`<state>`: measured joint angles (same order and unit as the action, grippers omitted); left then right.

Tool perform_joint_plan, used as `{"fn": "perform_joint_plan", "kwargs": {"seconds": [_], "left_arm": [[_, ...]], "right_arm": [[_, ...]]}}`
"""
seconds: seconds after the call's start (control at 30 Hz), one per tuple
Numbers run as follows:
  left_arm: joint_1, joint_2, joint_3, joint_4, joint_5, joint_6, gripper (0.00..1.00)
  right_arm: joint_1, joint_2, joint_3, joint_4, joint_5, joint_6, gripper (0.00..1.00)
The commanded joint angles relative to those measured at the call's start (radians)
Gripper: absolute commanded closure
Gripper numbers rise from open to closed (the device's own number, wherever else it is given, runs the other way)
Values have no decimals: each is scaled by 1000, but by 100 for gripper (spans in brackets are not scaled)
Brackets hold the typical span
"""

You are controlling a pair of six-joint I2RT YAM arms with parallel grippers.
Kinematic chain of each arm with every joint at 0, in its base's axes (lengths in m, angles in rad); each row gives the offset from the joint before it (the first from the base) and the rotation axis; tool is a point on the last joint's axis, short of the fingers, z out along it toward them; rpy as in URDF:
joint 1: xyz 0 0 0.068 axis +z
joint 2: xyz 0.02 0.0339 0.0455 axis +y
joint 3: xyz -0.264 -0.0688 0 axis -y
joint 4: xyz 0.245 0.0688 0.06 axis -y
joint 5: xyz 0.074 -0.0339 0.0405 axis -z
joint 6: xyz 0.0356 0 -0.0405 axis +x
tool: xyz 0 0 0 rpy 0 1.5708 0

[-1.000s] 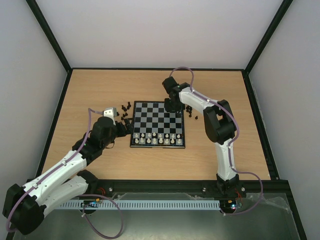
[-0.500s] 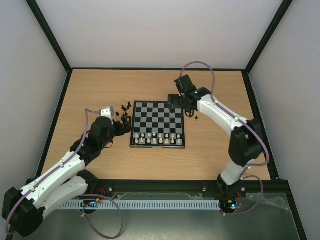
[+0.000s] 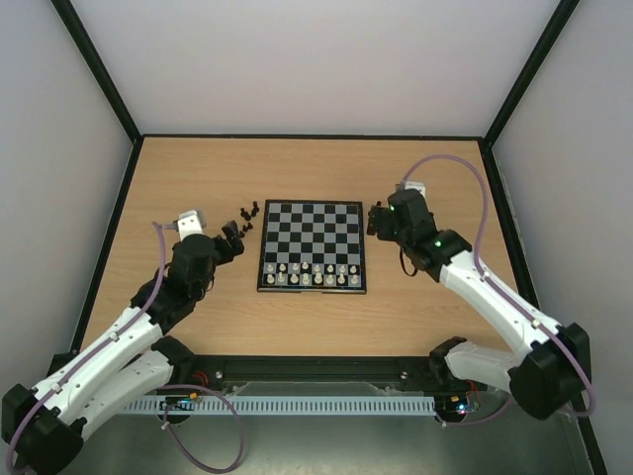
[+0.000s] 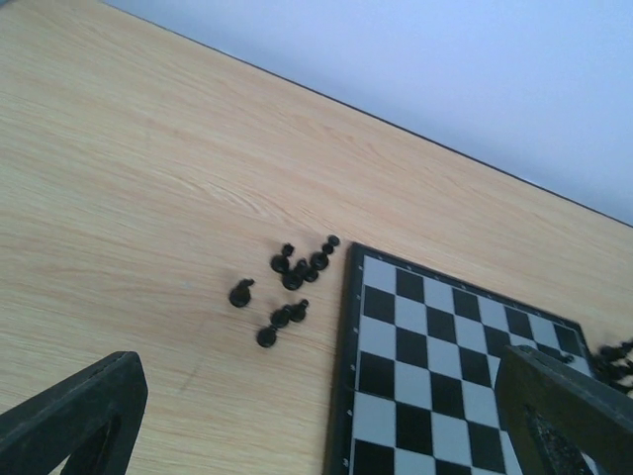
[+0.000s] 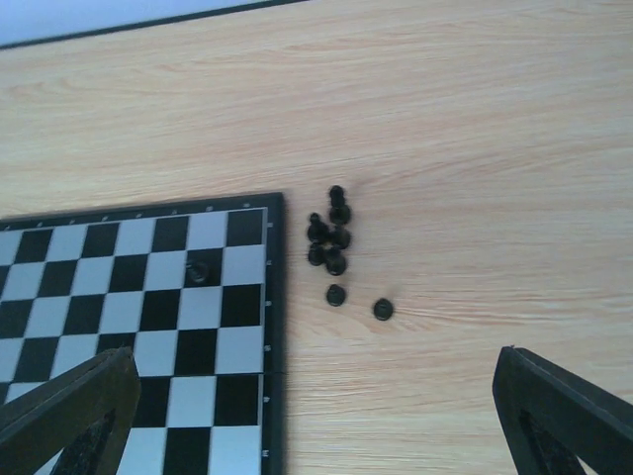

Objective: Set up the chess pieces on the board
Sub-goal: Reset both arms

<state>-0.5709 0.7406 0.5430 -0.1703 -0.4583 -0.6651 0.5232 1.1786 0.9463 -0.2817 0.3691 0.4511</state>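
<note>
Ok, left to right. My left gripper (image 3: 235, 240) hangs over the table (image 3: 198, 168), just off the board's left edge. Its jaws stand spread wide with nothing between them. In the left wrist view the left gripper (image 4: 316, 396) shows only bare wood and a strip of board between its fingers (image 4: 79, 411).

The left black cluster (image 3: 247, 216) sits on the wood beside the board's far left corner, off the board. In the wrist view the left black cluster (image 4: 292, 277) is a loose string. Its long axis runs diagonally from the board corner away to the lower left. Whether those pieces stand or lie, I cannot tell.

The board (image 3: 312, 228) lies flat mid-table, square to the table edges. The pale pieces (image 3: 312, 273) fill its two near rows, and those rows run left-right. The far rows look bare from above.

In the right wrist view a lone black piece (image 5: 199, 269) sits on a square near the board's (image 5: 129, 307) far right corner. The right black cluster (image 5: 331, 242) lies on the wood just beside the right edge. Its long axis runs along that edge, and two strays sit a little nearer me.

My right gripper (image 3: 378, 220) hovers over that spot, fully spread and holding nothing. The wrist view shows the right gripper (image 5: 312, 386) with only board and wood between its fingers (image 5: 554, 411).
</note>
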Motion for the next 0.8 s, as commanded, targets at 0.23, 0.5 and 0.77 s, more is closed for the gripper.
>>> {"fn": "perform_joint_plan", "kwargs": {"seconds": [0.23,0.5,0.77], "left_arm": [[10,63,-186,344,-361,226,0],[152,68,-304,607,-248,401,0],[265,126,-345,821,-137,501,1]], "right_arm": [[-6,-384,-510,449,448,-63,2],[-139,-689,-886,908,366,-251,1],[-260,-162,-890,1323,384,-210,1]]}}
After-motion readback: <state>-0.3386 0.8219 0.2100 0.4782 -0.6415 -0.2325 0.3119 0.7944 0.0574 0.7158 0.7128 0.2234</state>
